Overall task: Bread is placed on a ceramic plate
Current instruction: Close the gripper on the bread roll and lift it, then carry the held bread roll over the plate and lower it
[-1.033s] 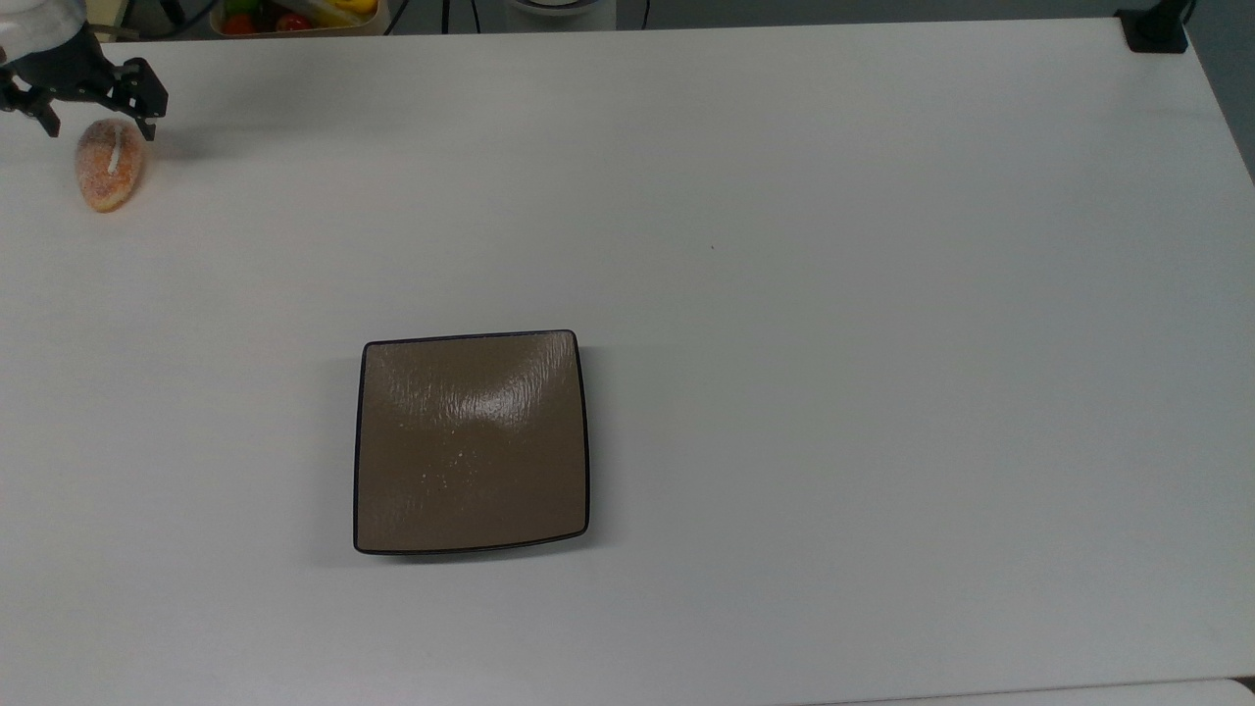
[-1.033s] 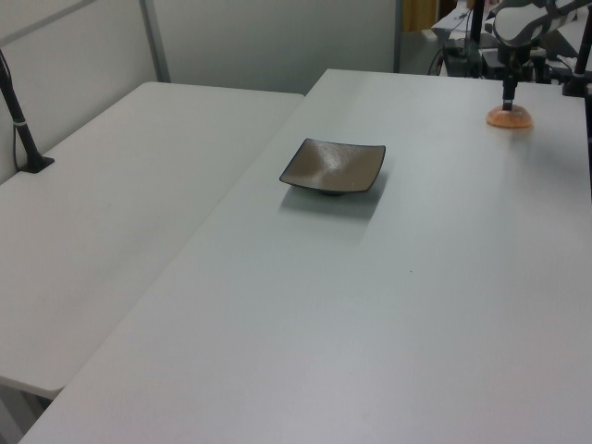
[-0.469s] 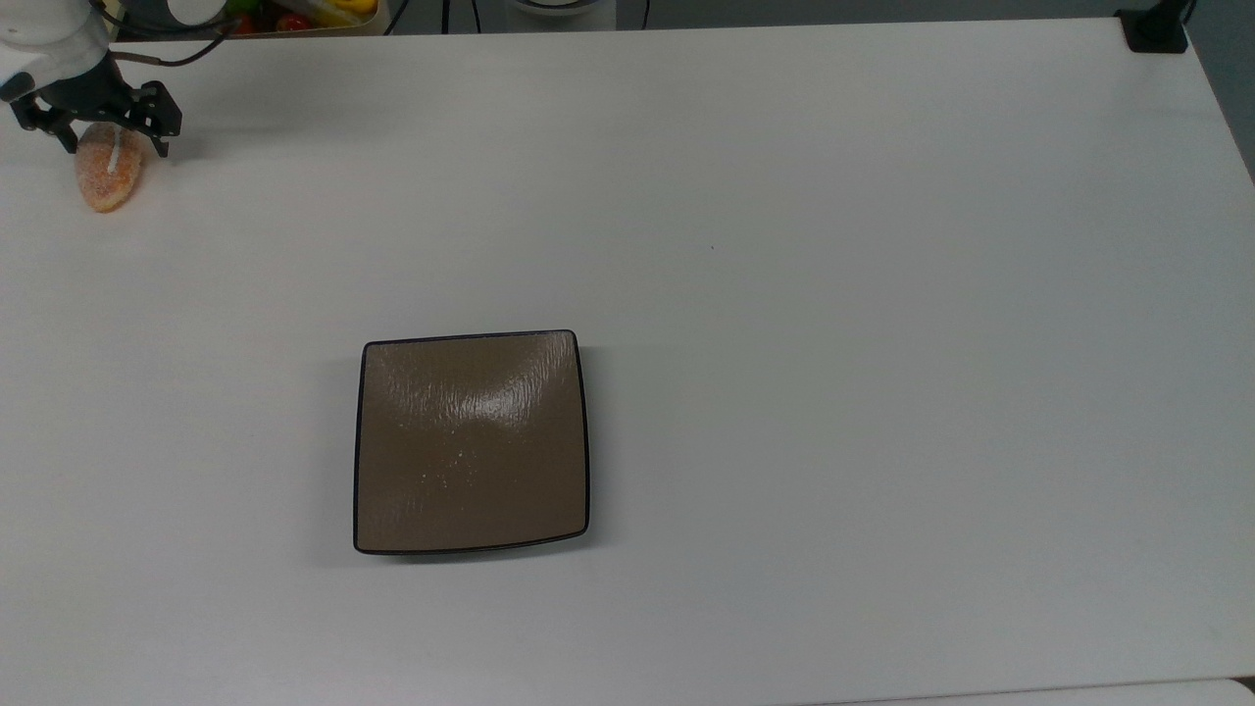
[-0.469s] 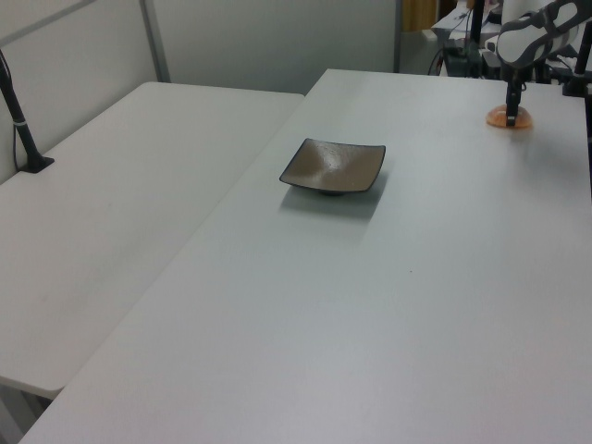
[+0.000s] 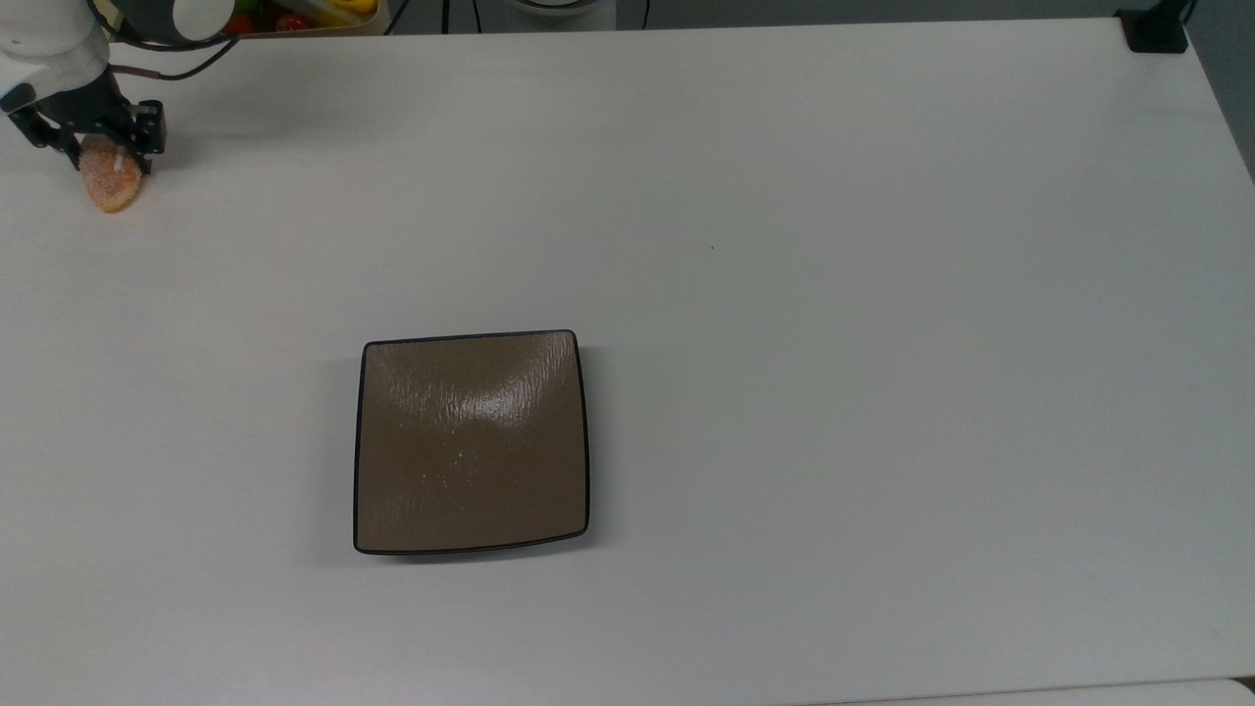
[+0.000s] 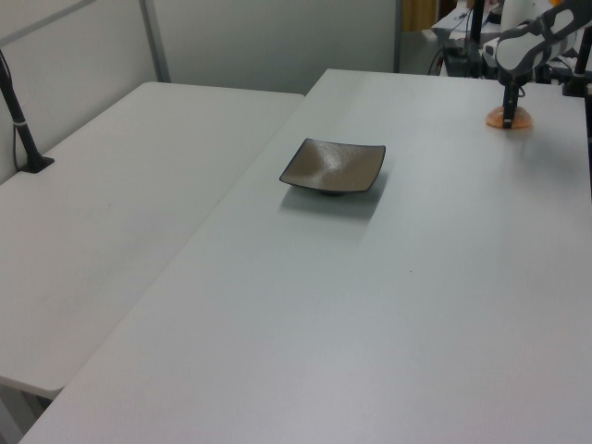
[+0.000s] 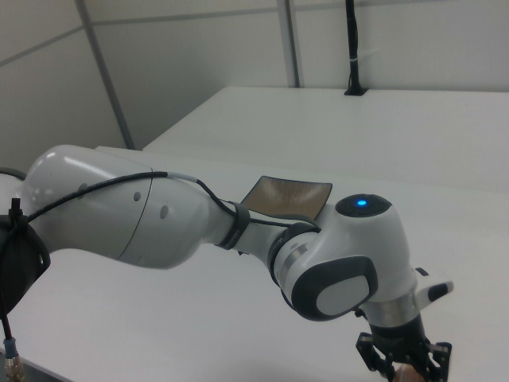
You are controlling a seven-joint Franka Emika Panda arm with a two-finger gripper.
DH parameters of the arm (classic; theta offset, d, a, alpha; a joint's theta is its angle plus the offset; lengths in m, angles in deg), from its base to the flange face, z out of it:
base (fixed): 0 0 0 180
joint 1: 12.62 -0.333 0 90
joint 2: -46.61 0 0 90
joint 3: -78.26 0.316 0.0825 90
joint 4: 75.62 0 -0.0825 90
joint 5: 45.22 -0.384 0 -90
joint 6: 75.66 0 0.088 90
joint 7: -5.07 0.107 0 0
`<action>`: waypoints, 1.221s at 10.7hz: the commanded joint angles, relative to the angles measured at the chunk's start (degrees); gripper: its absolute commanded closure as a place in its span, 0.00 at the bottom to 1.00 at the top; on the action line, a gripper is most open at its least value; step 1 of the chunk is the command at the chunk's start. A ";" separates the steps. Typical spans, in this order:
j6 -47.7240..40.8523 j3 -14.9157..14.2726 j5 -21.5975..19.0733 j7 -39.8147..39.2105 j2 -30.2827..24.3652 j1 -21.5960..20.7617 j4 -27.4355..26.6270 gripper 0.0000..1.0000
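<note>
The white table (image 5: pixel 784 196) carries everything. The arm (image 7: pixel 159 219) reaches down to the gripper (image 5: pixel 95 154), in the top view's upper left corner. The ceramic plate (image 5: pixel 471 443) sits well apart from the gripper, toward the top view's lower right, with nothing on it. The bread (image 5: pixel 110 183) lies on the table directly between the fingers (image 5: pixel 149 137), which have narrowed around its far end, one on each side; whether they press it I cannot tell.
</note>
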 commanded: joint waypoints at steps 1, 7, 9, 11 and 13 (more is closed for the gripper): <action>0.85 -0.16 0.82 -1.10 -1.45 0.10 -1.06 0.68; -13.71 -0.07 -0.23 0.22 -11.97 -3.32 -0.45 0.76; -22.05 0.63 -0.33 0.48 -16.90 -5.86 1.65 0.75; -28.22 0.81 -0.94 1.36 -23.22 -9.20 1.93 0.75; -35.16 3.16 -1.90 4.34 -26.23 -11.94 4.63 0.73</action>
